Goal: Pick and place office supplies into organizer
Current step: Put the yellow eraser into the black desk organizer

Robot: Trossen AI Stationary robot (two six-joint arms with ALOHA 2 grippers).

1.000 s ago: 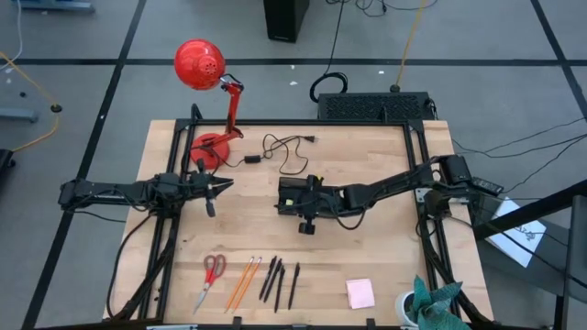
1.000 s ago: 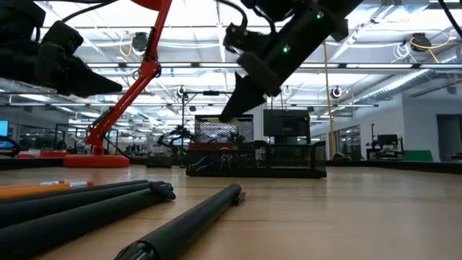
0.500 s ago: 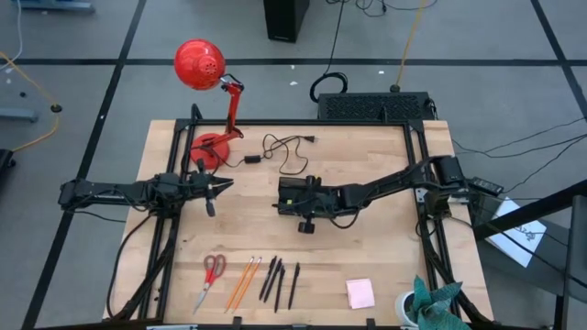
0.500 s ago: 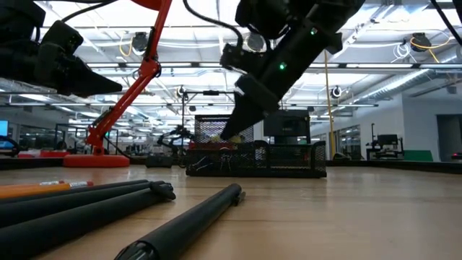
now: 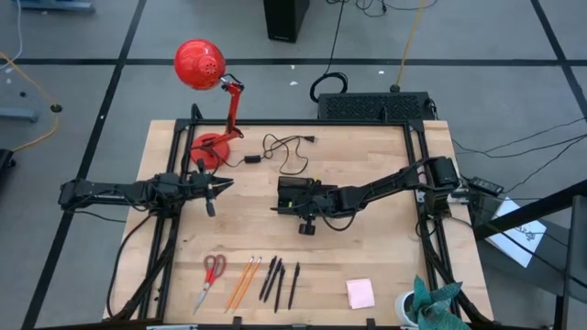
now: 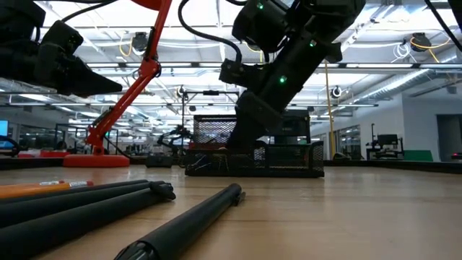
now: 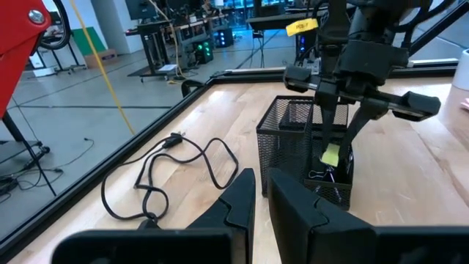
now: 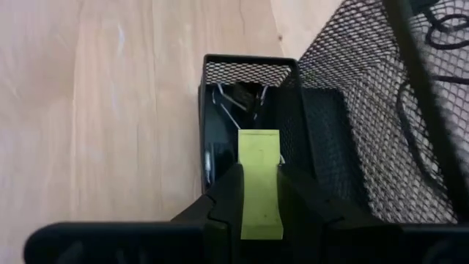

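Scanning from the left: left gripper (image 5: 218, 186) hovering above the table's (image 5: 367, 156) left half, just below the red lamp's base (image 5: 209, 147), fingers pressed nearly together around nothing, seen clenched and empty in the left wrist view (image 7: 258, 192). Behind it in the high view, the red lamp (image 5: 200, 64) rising to the upper left, and to its right its own black power cord coiled on the wood.

Along the near edge, in a row: red-handled scissors (image 5: 211, 275), then two orange pencils (image 5: 243, 280) side by side, then four black pens (image 5: 280, 280) fanned slightly, then, well to the right, a pink sticky-note pad (image 5: 359, 292). In the low view, pens (image 6: 195, 220) lying close to the lens, an orange pencil (image 6: 36, 189) at far left.

At table centre, the black mesh organizer (image 5: 295, 193), upright. Right gripper (image 5: 286, 199) reaching in from the right, lowered into the organizer's narrow compartment, grasping a small yellow-green block (image 8: 259, 182) between its two fingers (image 8: 223, 199). Block held upright, its lower part already below the mesh rim, with tiny black binder clips (image 8: 236, 99) lying on the compartment floor past it. Same block visible from the left wrist view (image 7: 330, 155) through the mesh wall, pinched by the right gripper (image 7: 333, 150) above more clips (image 7: 320, 176). Whether the block touches the floor, impossible to tell.
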